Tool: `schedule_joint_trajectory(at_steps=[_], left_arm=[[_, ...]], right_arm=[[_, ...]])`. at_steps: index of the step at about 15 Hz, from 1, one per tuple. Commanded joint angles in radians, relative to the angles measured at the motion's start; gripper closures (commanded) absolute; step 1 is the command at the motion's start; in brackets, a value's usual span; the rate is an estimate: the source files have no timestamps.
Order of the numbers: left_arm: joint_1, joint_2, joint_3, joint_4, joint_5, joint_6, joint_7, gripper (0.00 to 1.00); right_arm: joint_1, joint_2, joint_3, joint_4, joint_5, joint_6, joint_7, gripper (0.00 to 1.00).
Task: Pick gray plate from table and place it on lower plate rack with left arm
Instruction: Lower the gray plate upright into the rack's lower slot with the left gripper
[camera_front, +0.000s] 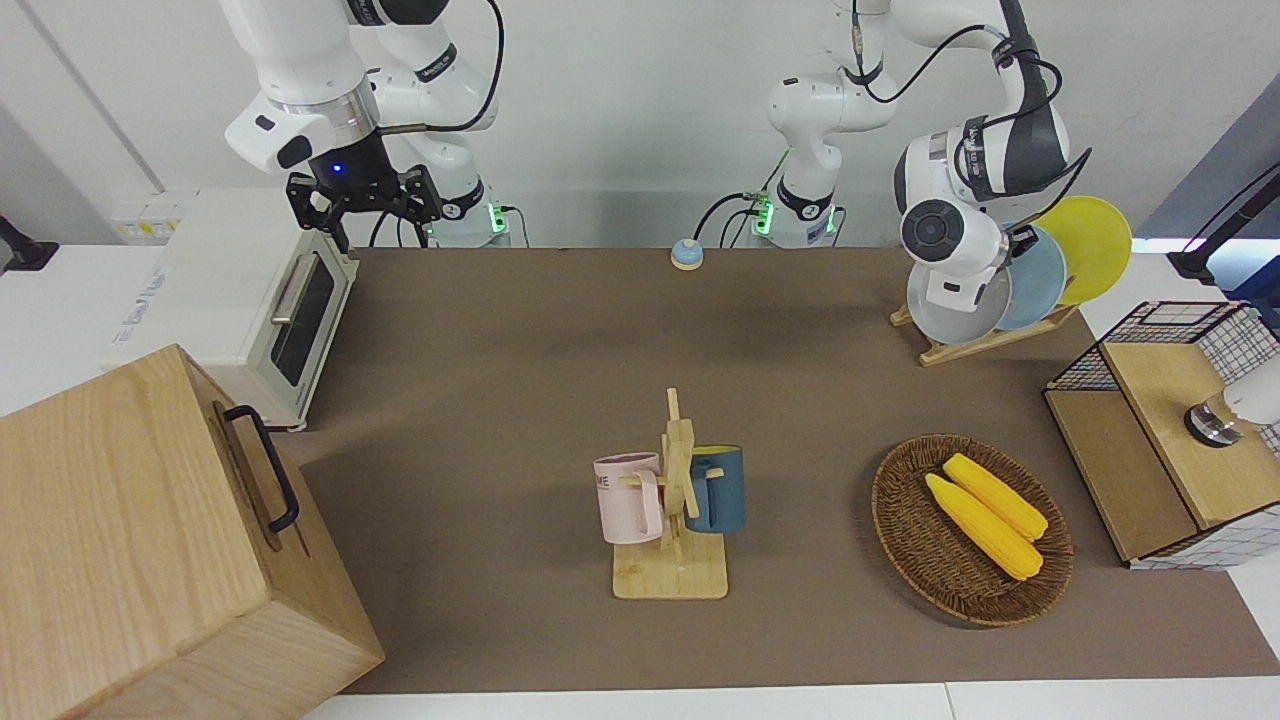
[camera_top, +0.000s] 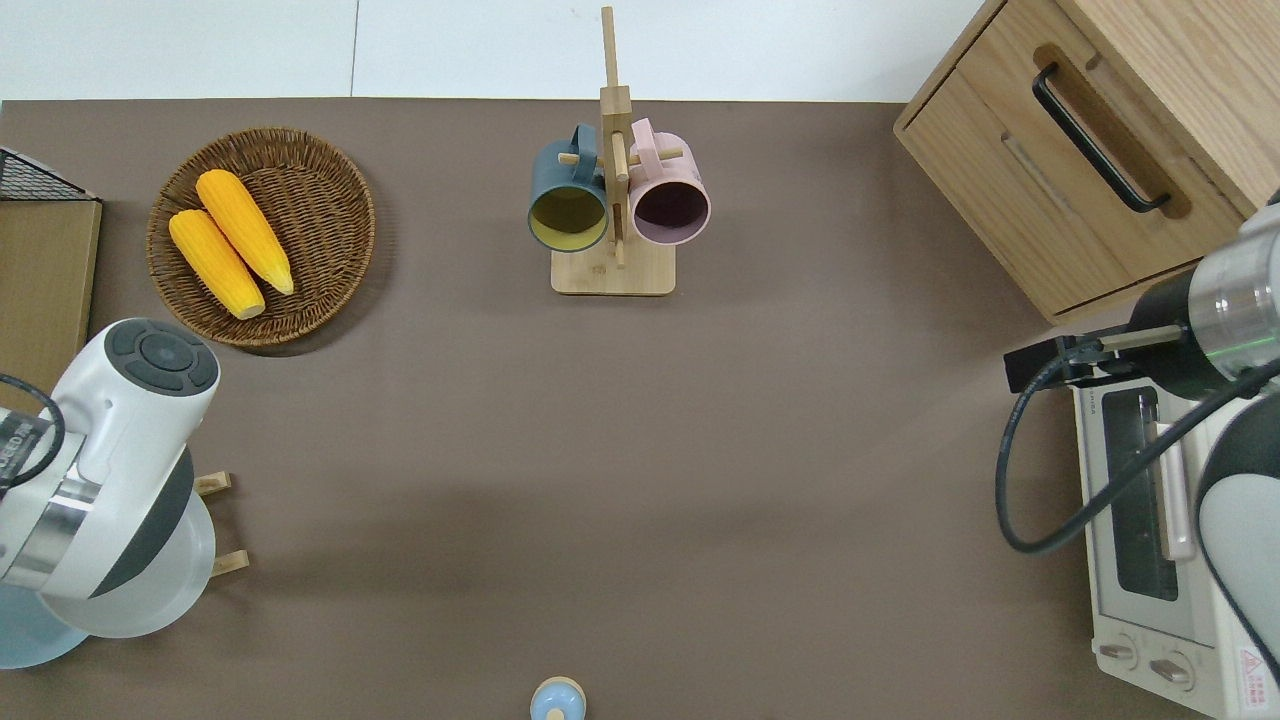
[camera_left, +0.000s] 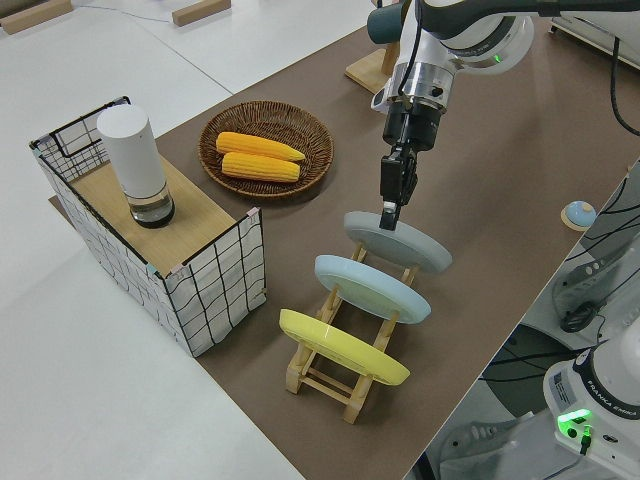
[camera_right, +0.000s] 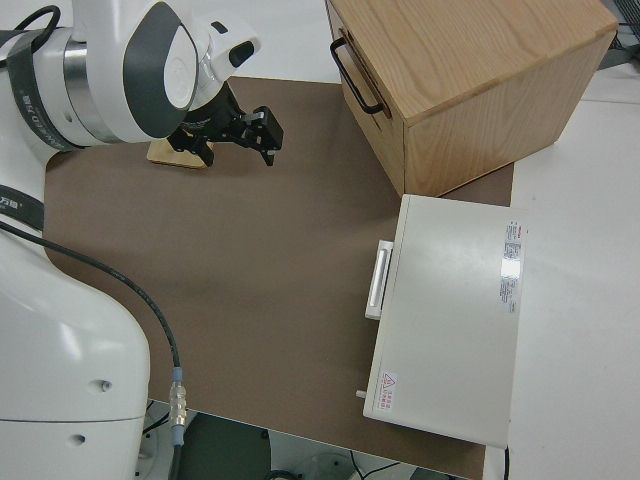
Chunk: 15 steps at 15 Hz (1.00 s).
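Front view: the lower plate rack (camera_front: 985, 340) stands on the table (camera_front: 520, 330) at the left arm's end and holds three tilted plates: the gray plate (camera_front: 950, 310), the light blue plate (camera_front: 1040, 285) and the yellow plate (camera_front: 1090, 245). The woven basket (camera_front: 905, 530), farther from the robots than the rack, holds two corn cobs (camera_front: 985, 515). The right arm is parked.

Overhead view: the left arm's wrist covers most of the gray plate (camera_top: 195, 580) (only rack rail ends show).

Left side view: the left pincer (camera_left: 392, 210) is tilted and pinches the gray plate's (camera_left: 400, 240) upper rim; the plate sits in the rack's end slot.
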Motion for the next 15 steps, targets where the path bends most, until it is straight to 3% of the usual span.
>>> schedule_joint_trajectory(at_steps=[1, 3, 8, 12, 15], left_arm=[[-0.008, -0.007, -0.05, 0.002, 0.088, -0.108, -0.027, 1.0], [-0.008, -0.004, -0.071, 0.002, 0.105, -0.13, -0.055, 1.0], [-0.007, 0.005, -0.071, -0.004, 0.098, -0.127, -0.105, 1.0], [-0.007, 0.037, -0.072, -0.015, 0.059, -0.116, -0.262, 1.0], [-0.007, 0.052, -0.074, -0.017, 0.045, -0.11, -0.28, 1.0]], right_arm=[[-0.019, -0.001, 0.017, 0.009, -0.001, -0.014, 0.012, 0.017], [-0.019, -0.003, 0.017, 0.009, -0.001, -0.014, 0.012, 0.017], [-0.019, -0.001, 0.017, 0.009, -0.001, -0.014, 0.012, 0.017], [-0.019, -0.001, 0.017, 0.009, -0.001, -0.014, 0.012, 0.017], [-0.019, -0.003, 0.017, 0.009, -0.001, -0.014, 0.012, 0.017]])
